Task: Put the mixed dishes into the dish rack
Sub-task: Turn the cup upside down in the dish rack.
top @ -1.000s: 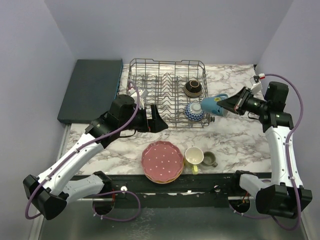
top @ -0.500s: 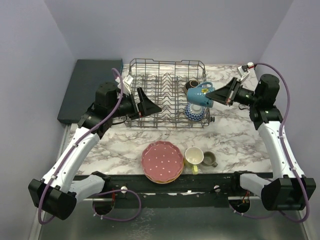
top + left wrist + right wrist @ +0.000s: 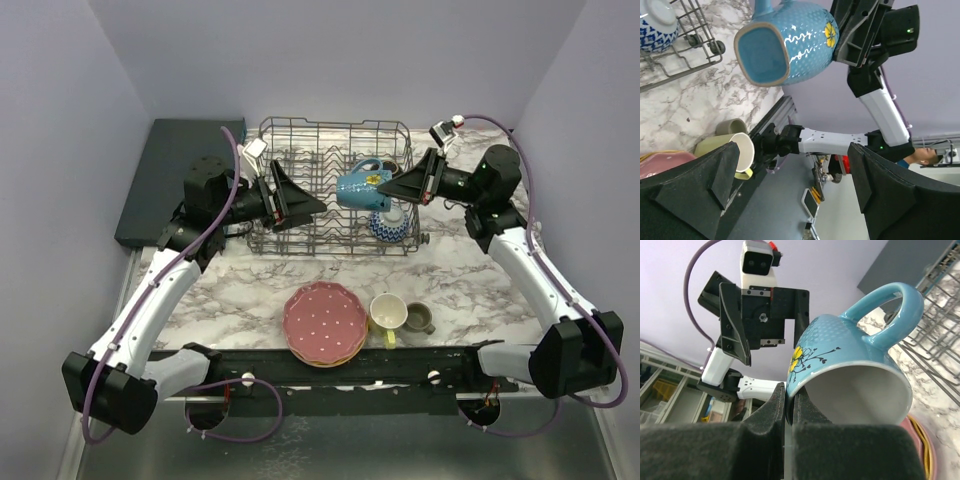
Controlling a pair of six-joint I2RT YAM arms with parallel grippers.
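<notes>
One yellow mug (image 3: 388, 313) and the pink plates (image 3: 324, 322) wait at 6 o'clock on the worktop (image 3: 470, 270). Farther, the right gripper (image 3: 392, 186) clamps the blue mug (image 3: 360, 187) by its rim, sideways over the dish rack (image 3: 335, 160), likely for placing; at its 9 o'clock the left gripper (image 3: 308, 200) gapes empty.

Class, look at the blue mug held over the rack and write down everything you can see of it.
The blue mug looks like glazed ceramic: turquoise, with white dotted wavy lines, a yellow flower on dark stems, a loop handle and a pale inside. It lies on its side in the air above the dish rack, mouth toward the right gripper, which is shut on its rim; nothing else touches it.
</notes>
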